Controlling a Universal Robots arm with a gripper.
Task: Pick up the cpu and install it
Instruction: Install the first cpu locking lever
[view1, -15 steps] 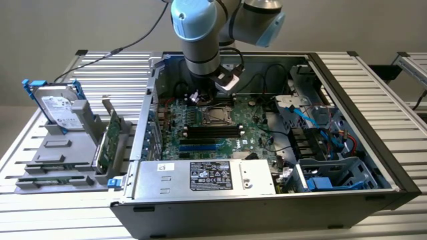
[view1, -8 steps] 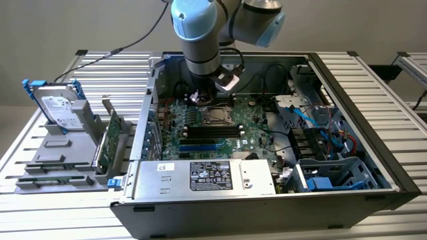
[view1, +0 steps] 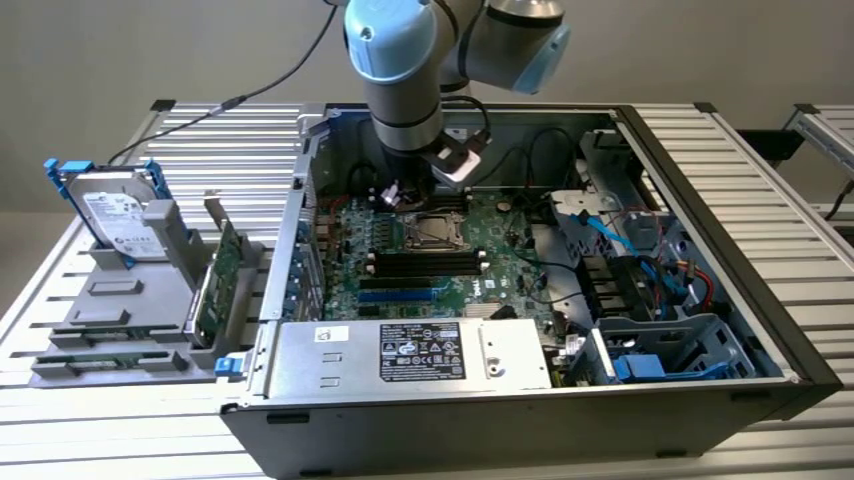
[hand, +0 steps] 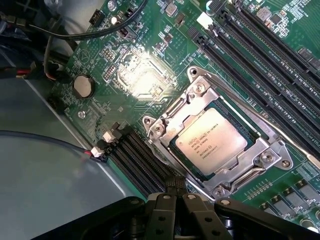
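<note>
Our black gripper (hand: 173, 196) hovers shut and empty just above the silver metal socket frame (hand: 267, 150). Inside that frame sits the cpu (hand: 212, 141), a flat square silver-topped chip. We judge it placed; latching we cannot tell.

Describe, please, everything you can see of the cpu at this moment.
The cpu is a small, flat, square chip with a dull silver metal top that carries fine printed text, and it has a thin darker rim. It lies flat in its socket on the green motherboard, inside the open computer case. The silvery metal socket frame surrounds it and overlaps its edges, leaving its top uncovered. Banks of black memory slots run along two opposite sides of it.
</note>
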